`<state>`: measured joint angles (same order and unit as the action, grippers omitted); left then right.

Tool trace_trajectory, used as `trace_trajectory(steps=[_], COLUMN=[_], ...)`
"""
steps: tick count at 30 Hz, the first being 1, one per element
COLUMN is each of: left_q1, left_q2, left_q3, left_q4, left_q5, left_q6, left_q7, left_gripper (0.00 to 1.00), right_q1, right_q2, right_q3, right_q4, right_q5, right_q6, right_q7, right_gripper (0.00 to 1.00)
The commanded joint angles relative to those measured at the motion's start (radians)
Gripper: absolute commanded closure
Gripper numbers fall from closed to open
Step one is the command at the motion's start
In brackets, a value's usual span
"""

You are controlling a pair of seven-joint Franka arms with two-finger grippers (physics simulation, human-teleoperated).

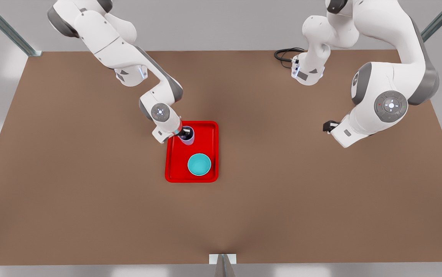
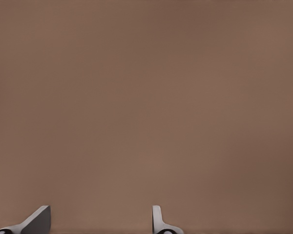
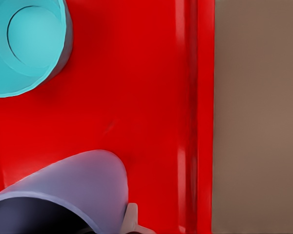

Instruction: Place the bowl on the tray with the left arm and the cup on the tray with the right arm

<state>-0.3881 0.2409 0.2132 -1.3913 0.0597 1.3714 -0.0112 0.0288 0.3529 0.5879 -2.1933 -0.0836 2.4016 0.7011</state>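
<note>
The red tray (image 1: 173,165) lies mid-table. On its near half sits the teal bowl (image 1: 199,164), also seen in the right wrist view (image 3: 24,46). The lavender cup (image 1: 188,139) stands upright on the tray's far half. My right gripper (image 1: 184,133), on the arm at the front view's left, is shut on the cup's wall. One of its fingers (image 3: 132,220) presses the outside of the cup (image 3: 73,185), and the other reaches inside. My left gripper (image 1: 328,126), at the front view's right, waits open over bare table, fingertips (image 2: 39,218) apart with nothing between them.
A brown table (image 1: 90,192) spreads wide around the tray on all sides. A black cable (image 1: 284,54) loops at the far edge by the base of the arm at the front view's right. The tray's raised rim (image 3: 205,117) runs close beside the cup.
</note>
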Motion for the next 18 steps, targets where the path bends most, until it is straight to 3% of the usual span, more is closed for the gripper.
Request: trace_trajectory(steps=[1, 2, 3, 4, 5, 6, 18], left_q1=[0.000, 0.000, 0.000, 0.000, 0.000, 0.000, -0.002], left_q2=[0.001, 0.001, 0.001, 0.001, 0.001, 0.001, 0.000], left_q3=[0.000, 0.000, 0.000, 0.000, 0.000, 0.000, 0.000], left_q4=[0.000, -0.002, -0.002, -0.002, -0.002, -0.002, -0.002], left_q5=[0.000, 0.000, 0.000, 0.000, 0.000, 0.000, 0.000], left_q6=[0.000, 0.000, 0.000, 0.000, 0.000, 0.000, -0.003], left_q7=[-0.001, 0.000, -0.001, 0.000, 0.000, -0.001, -0.001], left_gripper=[0.00, 0.00, 0.00, 0.00, 0.00, 0.00, 0.00], right_q1=[0.000, 0.000, 0.000, 0.000, 0.000, 0.000, -0.032], right_q2=[0.000, 0.000, 0.000, 0.000, 0.000, 0.000, -0.003], right_q3=[0.000, -0.002, 0.000, -0.002, -0.002, 0.000, -0.002], right_q4=[0.000, 0.000, 0.000, 0.000, 0.001, 0.001, 0.066], right_q5=[-0.008, -0.008, -0.008, -0.008, -0.008, -0.008, -0.010], right_q6=[-0.002, -0.002, -0.002, -0.002, -0.002, -0.001, -0.059], right_q7=[0.006, 0.006, 0.006, 0.006, 0.006, 0.006, -0.015], right_gripper=[0.79, 0.79, 0.72, 0.23, 0.05, 0.00, 0.00])
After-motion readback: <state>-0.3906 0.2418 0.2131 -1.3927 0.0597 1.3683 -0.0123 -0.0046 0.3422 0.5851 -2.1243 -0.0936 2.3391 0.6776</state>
